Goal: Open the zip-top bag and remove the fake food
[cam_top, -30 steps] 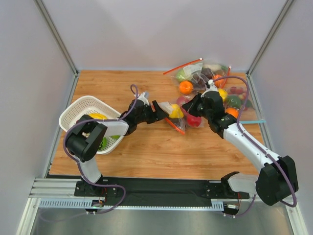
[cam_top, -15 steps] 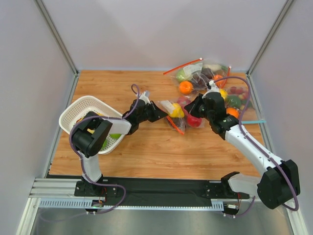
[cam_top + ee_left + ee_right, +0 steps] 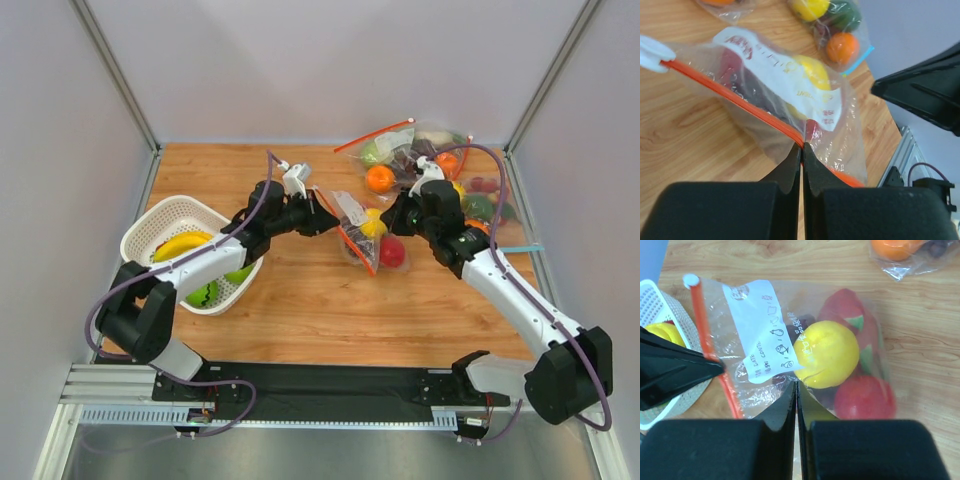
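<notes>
The zip-top bag [image 3: 355, 225] is held off the wood between both grippers, its white label [image 3: 762, 337] facing up. My left gripper [image 3: 802, 146] is shut on the red-orange zip strip [image 3: 740, 100]; from above it [image 3: 322, 218] sits at the bag's left edge. My right gripper [image 3: 796, 383] is shut on the clear plastic just below the label and stands at the bag's right side [image 3: 388, 215]. Inside lies the fake food: a yellow fruit [image 3: 827, 352], a round red one [image 3: 865, 397], a pink one with green tips [image 3: 852, 310]. Dark grapes are mostly hidden behind the label.
A white basket [image 3: 165, 222] with a banana and green fruit stands at the left. Several other bags of fruit [image 3: 420, 160] are piled at the back right, one with a teal strip [image 3: 518, 247]. Grey walls close in the wooden table [image 3: 300, 310].
My left gripper has shut on the zip strip. The bag has stayed in about the same place, and the left arm has stretched out further.
</notes>
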Available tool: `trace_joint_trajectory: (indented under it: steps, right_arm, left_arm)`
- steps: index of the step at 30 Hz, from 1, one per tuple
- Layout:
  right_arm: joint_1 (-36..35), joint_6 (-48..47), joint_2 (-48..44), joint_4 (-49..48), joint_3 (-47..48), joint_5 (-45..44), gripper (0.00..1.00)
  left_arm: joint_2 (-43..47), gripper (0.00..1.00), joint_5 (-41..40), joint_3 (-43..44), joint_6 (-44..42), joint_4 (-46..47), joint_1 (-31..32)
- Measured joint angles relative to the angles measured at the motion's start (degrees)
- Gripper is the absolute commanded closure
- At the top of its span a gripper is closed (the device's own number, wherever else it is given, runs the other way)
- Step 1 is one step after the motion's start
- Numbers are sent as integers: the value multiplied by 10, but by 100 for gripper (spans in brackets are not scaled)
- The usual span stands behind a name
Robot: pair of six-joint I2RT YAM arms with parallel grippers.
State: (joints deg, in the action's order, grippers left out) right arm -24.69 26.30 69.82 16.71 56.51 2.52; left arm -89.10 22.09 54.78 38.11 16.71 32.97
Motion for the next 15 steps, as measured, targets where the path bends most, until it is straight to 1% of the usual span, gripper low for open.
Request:
trace_joint_trajectory:
  steps: [1, 4, 5, 7, 8, 10, 11, 14, 15]
  right_arm:
    - [0, -7, -1, 0, 0, 7, 95]
    - [-11, -30, -6, 7, 1, 22, 81]
    - [-20, -39, -9, 10, 2, 24, 72]
    - [-47, -56, -19, 19, 7, 23, 64]
    - [-63, -66, -25, 22, 12, 20, 57]
    - [-97, -82, -37, 24, 21, 13, 49]
    - [-113, -90, -44, 23, 24, 9, 39]
    - [-152, -114, -63, 16, 29, 0, 29]
    - [-163, -120, -66, 14, 30, -2, 27]
  left_arm:
    - [12, 100, 5, 11, -10, -20, 0]
    - [41, 100, 14, 34, -26, -72, 0]
    - [50, 100, 14, 39, -28, -91, 0]
    - [67, 100, 12, 43, -27, -119, 0]
    - [76, 100, 9, 43, -25, -131, 0]
    - [93, 100, 1, 43, -21, -159, 0]
    - [99, 100, -2, 43, -20, -168, 0]
    - [117, 100, -14, 43, -18, -195, 0]
    - [122, 100, -19, 43, -16, -201, 0]
